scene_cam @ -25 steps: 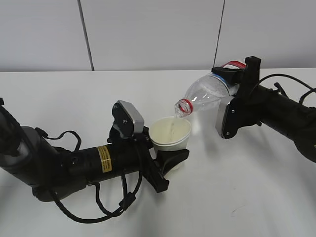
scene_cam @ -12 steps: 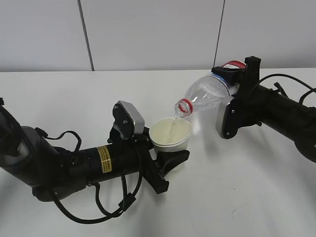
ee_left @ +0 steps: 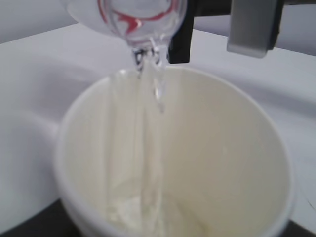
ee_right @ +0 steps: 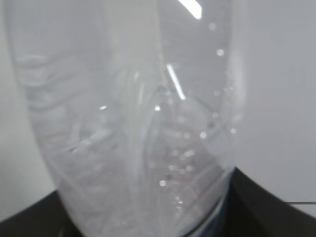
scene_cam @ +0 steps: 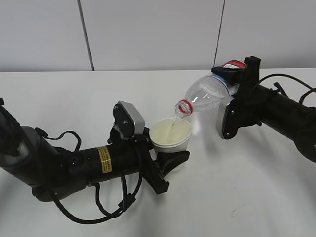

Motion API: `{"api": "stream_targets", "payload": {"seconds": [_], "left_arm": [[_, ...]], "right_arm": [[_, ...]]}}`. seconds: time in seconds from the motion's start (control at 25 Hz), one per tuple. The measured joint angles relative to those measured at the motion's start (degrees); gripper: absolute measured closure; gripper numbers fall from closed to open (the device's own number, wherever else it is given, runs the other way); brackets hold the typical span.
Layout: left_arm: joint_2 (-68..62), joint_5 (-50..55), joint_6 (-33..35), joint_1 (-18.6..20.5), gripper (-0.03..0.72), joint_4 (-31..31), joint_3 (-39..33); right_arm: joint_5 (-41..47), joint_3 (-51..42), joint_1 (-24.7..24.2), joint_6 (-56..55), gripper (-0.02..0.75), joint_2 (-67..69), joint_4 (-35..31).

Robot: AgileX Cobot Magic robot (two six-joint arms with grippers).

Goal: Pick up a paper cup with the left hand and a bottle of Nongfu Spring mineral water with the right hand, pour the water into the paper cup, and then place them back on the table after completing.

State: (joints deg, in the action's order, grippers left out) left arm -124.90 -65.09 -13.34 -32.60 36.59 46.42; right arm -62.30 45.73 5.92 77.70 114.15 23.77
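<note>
Above the white table [scene_cam: 237,187], the left hand [scene_cam: 165,163] is gripping the paper cup [scene_cam: 170,136] between its black fingers and holding it upright, while the right hand [scene_cam: 236,94] is clamping the body of the clear mineral water bottle [scene_cam: 207,94] and tilting it neck-down toward the cup. From the red-ringed bottle mouth [ee_left: 143,22], just over the cup's rim, a thin stream of water [ee_left: 148,138] is falling and pooling at the cup's bottom.

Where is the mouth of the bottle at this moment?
In the exterior view it hangs near the middle, just above the paper cup's right rim; the bottle tilts down-left from the right hand.
</note>
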Motion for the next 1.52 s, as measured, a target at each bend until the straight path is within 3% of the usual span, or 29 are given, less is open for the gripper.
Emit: {"api": "stream_targets", "payload": {"seconds": [1.52], "left_arm": [[0.0, 0.29, 0.0, 0.0, 0.3, 0.88, 0.0]], "right_arm": [[-0.34, 0.0, 0.0, 1.73, 0.348, -0.08, 0.0]]}}
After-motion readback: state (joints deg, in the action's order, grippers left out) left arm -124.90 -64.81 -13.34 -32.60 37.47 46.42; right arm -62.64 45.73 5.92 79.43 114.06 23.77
